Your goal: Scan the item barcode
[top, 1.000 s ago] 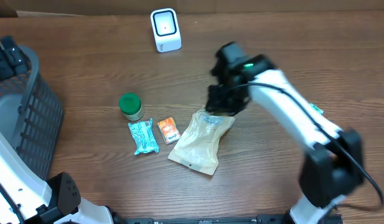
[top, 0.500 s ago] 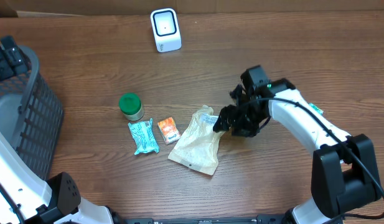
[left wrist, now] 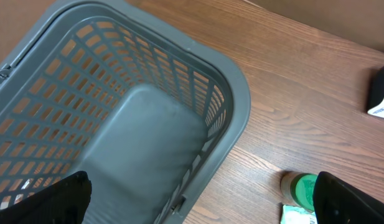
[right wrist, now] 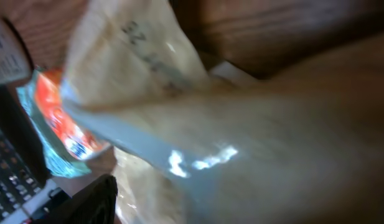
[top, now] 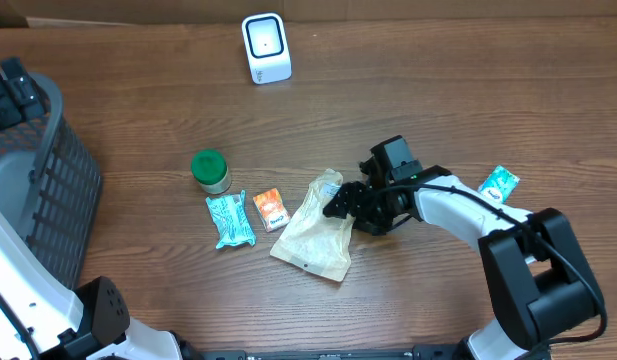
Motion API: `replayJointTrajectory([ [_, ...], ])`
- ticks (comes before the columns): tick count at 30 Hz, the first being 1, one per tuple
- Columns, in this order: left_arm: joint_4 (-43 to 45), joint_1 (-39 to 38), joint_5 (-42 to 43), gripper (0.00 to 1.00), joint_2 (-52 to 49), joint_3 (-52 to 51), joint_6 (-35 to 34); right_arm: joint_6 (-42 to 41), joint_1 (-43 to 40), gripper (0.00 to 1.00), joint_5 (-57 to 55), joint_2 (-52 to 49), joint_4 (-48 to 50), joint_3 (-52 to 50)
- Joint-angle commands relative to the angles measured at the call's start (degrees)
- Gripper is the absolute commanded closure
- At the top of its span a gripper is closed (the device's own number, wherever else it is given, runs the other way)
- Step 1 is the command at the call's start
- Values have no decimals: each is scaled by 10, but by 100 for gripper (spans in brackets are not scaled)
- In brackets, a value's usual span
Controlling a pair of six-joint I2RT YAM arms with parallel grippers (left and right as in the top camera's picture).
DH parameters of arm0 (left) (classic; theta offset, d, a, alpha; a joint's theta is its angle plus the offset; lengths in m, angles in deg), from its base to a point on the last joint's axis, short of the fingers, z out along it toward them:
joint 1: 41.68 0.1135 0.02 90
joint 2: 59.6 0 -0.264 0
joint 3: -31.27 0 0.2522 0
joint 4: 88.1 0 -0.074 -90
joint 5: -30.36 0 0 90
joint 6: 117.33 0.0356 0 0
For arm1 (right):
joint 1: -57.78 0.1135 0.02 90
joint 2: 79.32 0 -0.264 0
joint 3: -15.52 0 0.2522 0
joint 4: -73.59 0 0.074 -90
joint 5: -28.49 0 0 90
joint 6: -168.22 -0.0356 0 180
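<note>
Tan pouch [top: 310,235]: flat mid-bench, toward the near edge. Right claw [top: 345,204]: at the pouch's far right corner; open, but width and whether it is closing cannot be told, wrist view blurred. Left claw [left wrist: 201,186]: wide, empty, above grey basket [left wrist: 235,112] at left edge. White scanner [top: 265,47]: far edge. Orange packet [top: 271,209]: just left of pouch. Green-lidded jar [top: 210,170]: further left.

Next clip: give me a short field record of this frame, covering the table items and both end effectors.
scanner: white, upright at the far edge of the table
basket: grey, on the left; nothing seen inside
cluster: green-lidded jar, teal packet, orange packet, beige pouch
apart: second teal packet, beside right arm
left end effector: open, above basket, holding nothing
right end effector: at pouch's upper-right edge; open, width and any closing unclear
</note>
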State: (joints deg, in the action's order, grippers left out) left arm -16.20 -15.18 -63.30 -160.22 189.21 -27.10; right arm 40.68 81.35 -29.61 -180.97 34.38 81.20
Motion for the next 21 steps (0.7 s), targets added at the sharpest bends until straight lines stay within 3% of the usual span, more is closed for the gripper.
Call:
replayJointTrajectory([
  [1,0,-1,3,0,6,10,9,-73,5,41,-22,-10,14,-5],
  [3,0,-1,3,0,6,10,9,-77,5,59,-27,-10,14,-5],
  [5,0,-1,3,1,6,10,9,-77,4,86,-27,-10,14,-5],
  [7,0,-1,3,0,6,10,9,-76,4,96,-27,-8,15,-4],
  [14,0,-1,3,0,6,10,9,8,4,96,-61,42,-33,40],
  [21,0,-1,3,1,6,10,9,96,14,96,-317,100,-296,197],
])
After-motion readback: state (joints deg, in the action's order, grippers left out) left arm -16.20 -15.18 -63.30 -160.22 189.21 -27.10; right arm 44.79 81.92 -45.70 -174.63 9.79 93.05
